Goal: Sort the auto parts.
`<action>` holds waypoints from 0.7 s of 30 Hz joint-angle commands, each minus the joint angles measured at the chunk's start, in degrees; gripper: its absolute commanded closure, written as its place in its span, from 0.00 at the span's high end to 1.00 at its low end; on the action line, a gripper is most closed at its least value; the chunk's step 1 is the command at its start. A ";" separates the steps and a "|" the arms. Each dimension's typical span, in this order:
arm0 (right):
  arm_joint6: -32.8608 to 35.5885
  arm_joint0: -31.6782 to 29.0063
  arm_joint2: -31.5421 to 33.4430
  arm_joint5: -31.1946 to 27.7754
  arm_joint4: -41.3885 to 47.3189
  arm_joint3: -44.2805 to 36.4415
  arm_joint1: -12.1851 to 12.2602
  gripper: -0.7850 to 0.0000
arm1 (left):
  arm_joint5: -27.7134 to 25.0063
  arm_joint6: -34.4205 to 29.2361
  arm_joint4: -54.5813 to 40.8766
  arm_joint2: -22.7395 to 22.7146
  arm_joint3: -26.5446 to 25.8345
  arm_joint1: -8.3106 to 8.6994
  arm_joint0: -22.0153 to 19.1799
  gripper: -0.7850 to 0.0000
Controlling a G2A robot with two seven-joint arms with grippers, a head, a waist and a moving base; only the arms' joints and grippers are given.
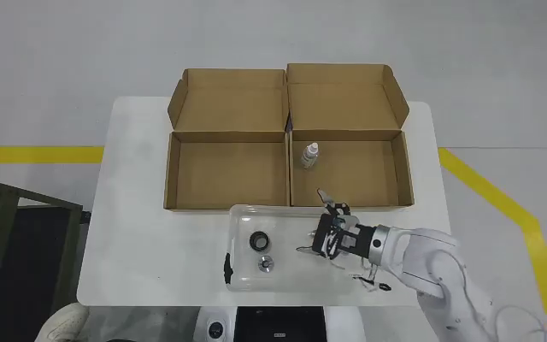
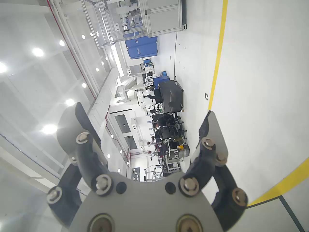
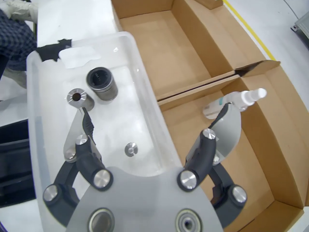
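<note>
The right claw (image 3: 154, 108) hangs wide open and empty over the 3 o'clock end of the clear plastic tray (image 3: 32, 112). A dark ribbed cylinder (image 3: 102, 83), perhaps a bearing, and a slotted silver collet (image 3: 78, 98) stand toward 9. The left claw (image 2: 144, 111) gapes empty.

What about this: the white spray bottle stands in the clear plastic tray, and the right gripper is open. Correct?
No: the top view shows the white spray bottle in a brown cardboard box, not the clear plastic tray. The right gripper is open.
</note>
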 commanded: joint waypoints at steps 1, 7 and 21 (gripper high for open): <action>-0.90 -1.13 -0.30 -0.95 -1.28 -0.12 0.18 1.00 | 0.00 0.00 0.00 0.00 0.00 0.00 0.00 1.00; -3.12 -3.14 -1.22 -3.59 -6.02 -0.10 0.71 1.00 | 0.00 0.00 0.00 0.00 0.00 0.00 0.00 1.00; -3.84 -4.04 -1.50 -3.48 -11.41 2.17 1.53 1.00 | 0.00 0.00 0.00 0.00 0.00 0.00 0.00 1.00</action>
